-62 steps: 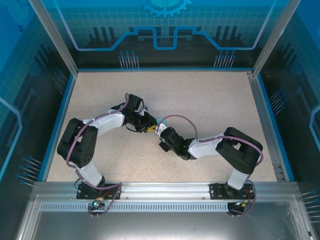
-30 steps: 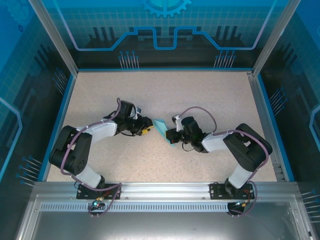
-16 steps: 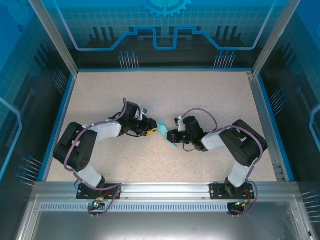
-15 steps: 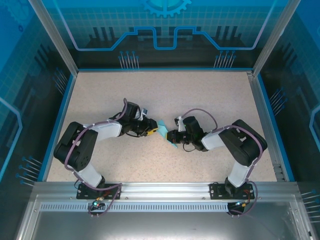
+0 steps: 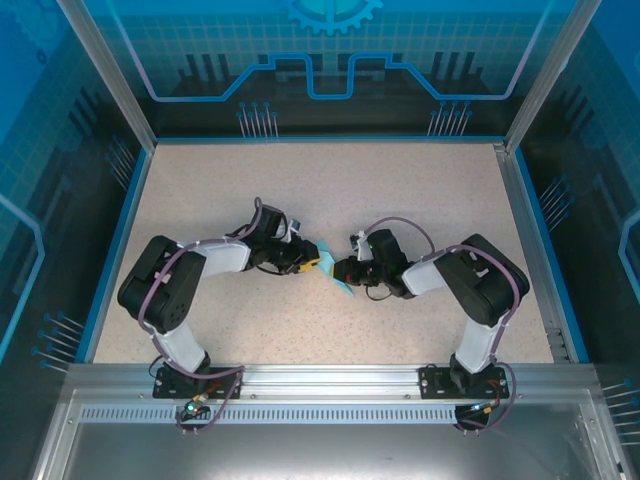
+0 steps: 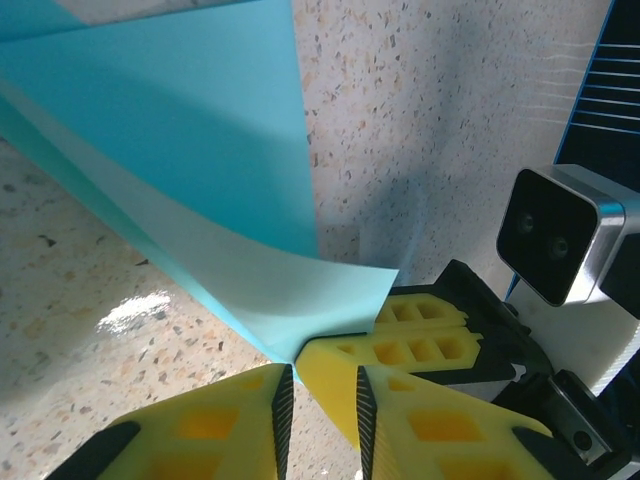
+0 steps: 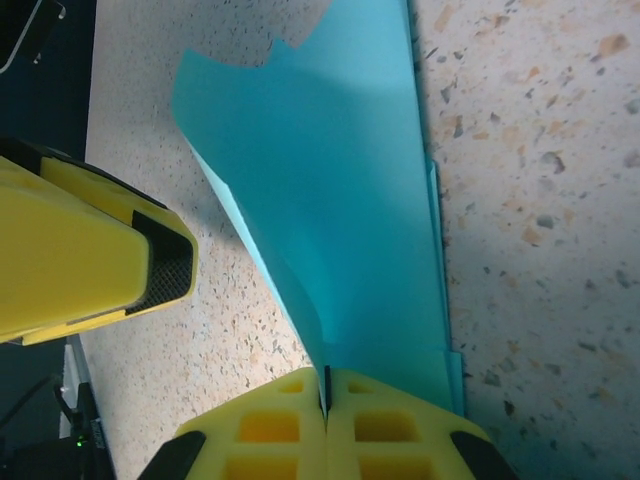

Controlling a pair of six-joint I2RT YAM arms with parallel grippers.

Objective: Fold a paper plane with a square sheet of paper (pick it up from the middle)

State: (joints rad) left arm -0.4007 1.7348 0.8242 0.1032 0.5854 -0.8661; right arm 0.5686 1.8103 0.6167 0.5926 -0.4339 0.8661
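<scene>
Cyan and thin, the square sheet of paper (image 5: 334, 277) is resting between my two arms, on the middle of the bench (image 5: 420, 190). My right fingers (image 7: 326, 398) are pressing flat together on its lower edge, so the sheet is fanning up and away from them in a curved, creased blade (at least two layers are showing along its right side). My left fingers (image 6: 322, 385) are standing slightly apart, a narrow gap between the dark pads, and the paper (image 6: 200, 180) is reaching down to my right fingers just beyond them; the left pads are clear of it. From above, both sets of fingers are meeting nose to nose, the left (image 5: 316, 263) just beside the right (image 5: 341, 270), with the paper lying between them.

The bench is showing as a pale, speckled, stone-like surface, bare around the arms. Blue glassy walls (image 5: 330, 60) printed with circuit lines are enclosing it on three sides, aluminium posts (image 5: 105, 75) are rising at the far corners, and a metal rail (image 5: 320, 378) is running along the near edge where my bases are bolted.
</scene>
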